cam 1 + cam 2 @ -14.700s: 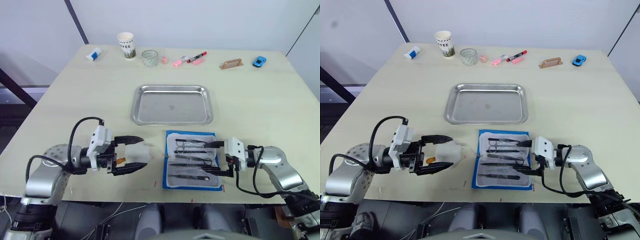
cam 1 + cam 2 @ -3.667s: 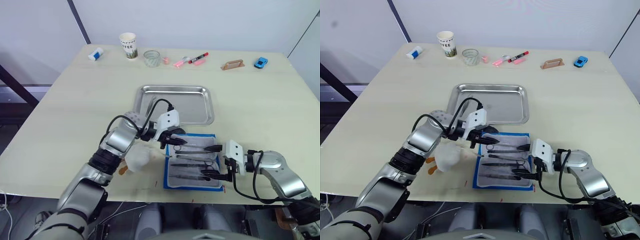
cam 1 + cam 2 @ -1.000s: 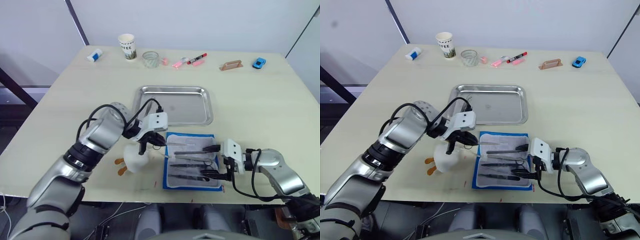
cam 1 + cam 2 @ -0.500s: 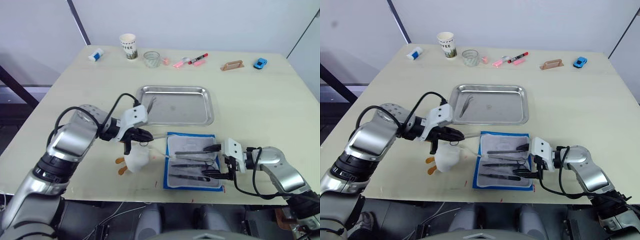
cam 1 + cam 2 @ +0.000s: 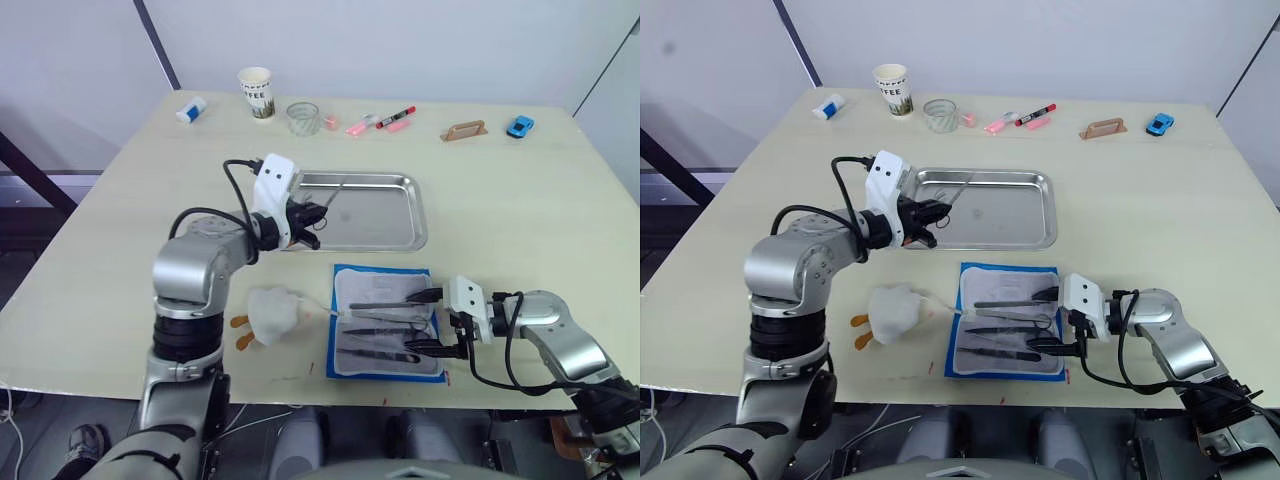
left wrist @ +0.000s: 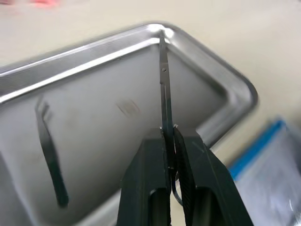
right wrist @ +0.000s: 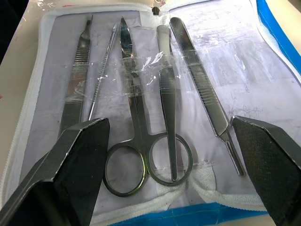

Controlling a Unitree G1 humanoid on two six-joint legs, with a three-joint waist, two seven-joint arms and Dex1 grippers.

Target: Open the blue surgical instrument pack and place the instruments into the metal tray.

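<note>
Pale table (image 5: 520, 215): metal tray (image 5: 400, 235), open blue surgical instrument pack (image 5: 388, 273), paper cup (image 5: 254, 91), toy car (image 5: 518, 126).

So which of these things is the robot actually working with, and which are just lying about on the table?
In the job:
- metal tray, tweezers already in it
- scissors held over it by the left gripper
- blue surgical instrument pack, open, instruments inside
- right gripper, open at the pack

Lying about:
- paper cup
- markers
- blue toy car
- white toy duck
</note>
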